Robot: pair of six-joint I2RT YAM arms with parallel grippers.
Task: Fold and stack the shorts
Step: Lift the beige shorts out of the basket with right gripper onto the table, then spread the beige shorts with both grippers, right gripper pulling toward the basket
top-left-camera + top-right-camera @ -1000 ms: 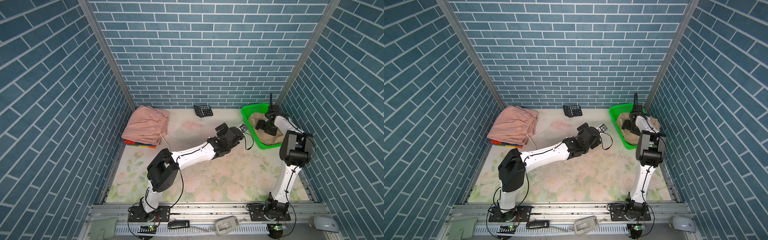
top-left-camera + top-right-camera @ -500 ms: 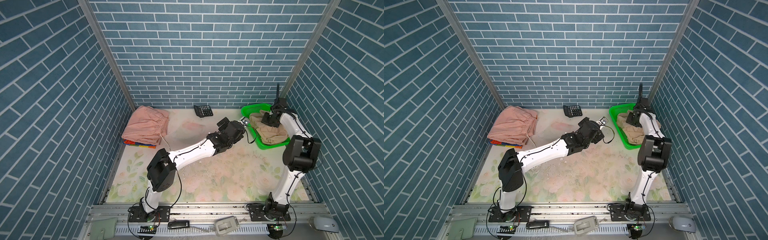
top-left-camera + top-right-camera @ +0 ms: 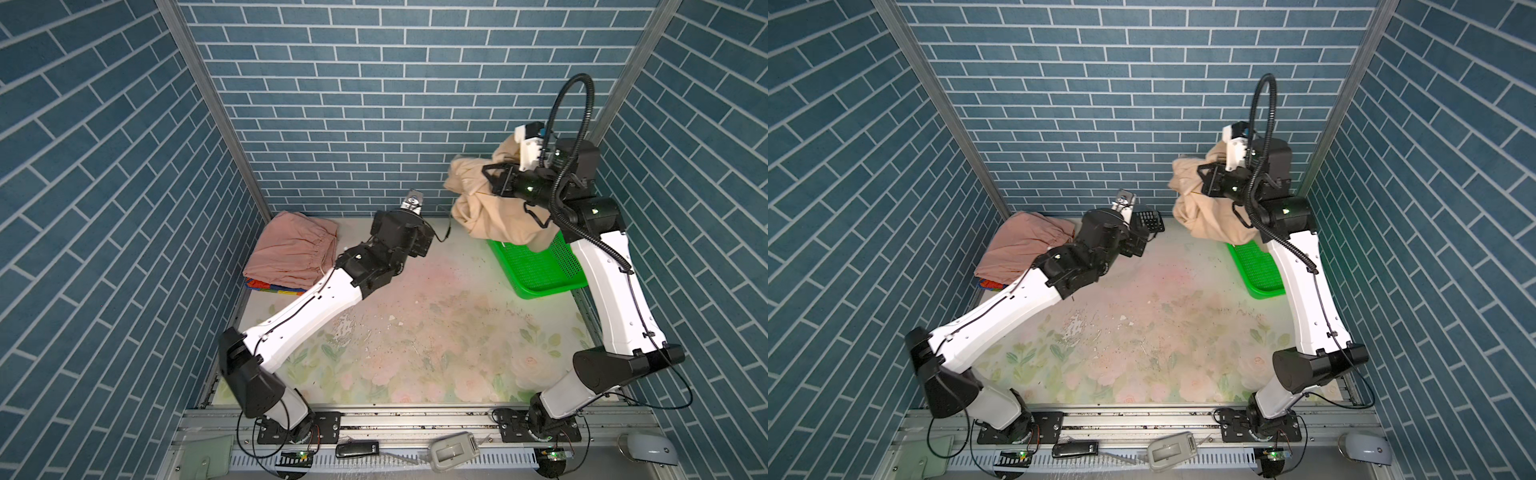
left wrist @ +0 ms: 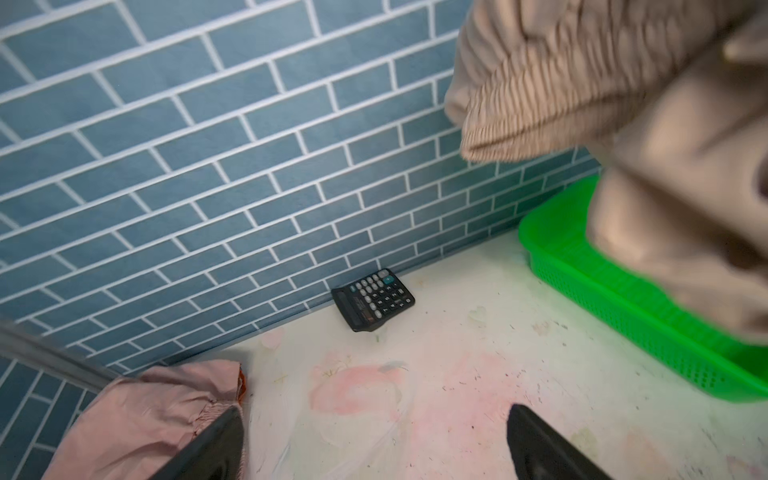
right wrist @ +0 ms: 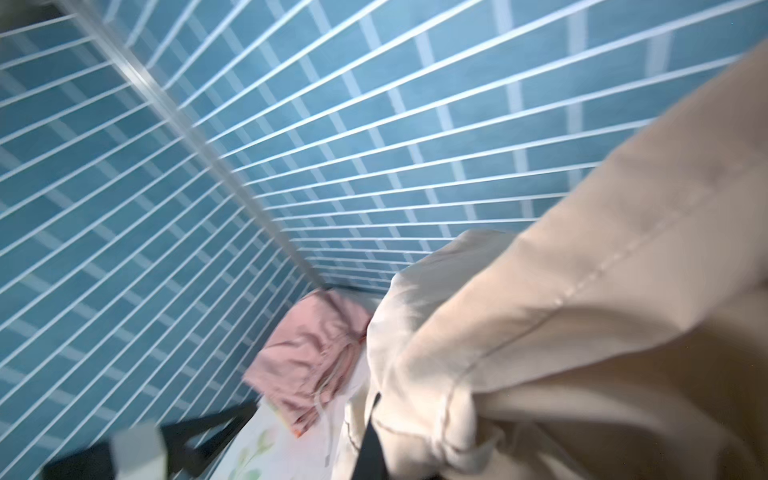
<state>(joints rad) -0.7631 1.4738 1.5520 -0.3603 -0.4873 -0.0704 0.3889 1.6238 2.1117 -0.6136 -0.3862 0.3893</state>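
Beige shorts [image 3: 490, 208], bunched, gathered waistband, hanging

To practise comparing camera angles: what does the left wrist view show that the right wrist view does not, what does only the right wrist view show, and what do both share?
Only the left wrist view: the calculator by the wall and the basket.
Only the right wrist view: the white drawstring of the pink shorts, blurred.
Both: the hanging beige shorts, the pink shorts, the wall and the table.
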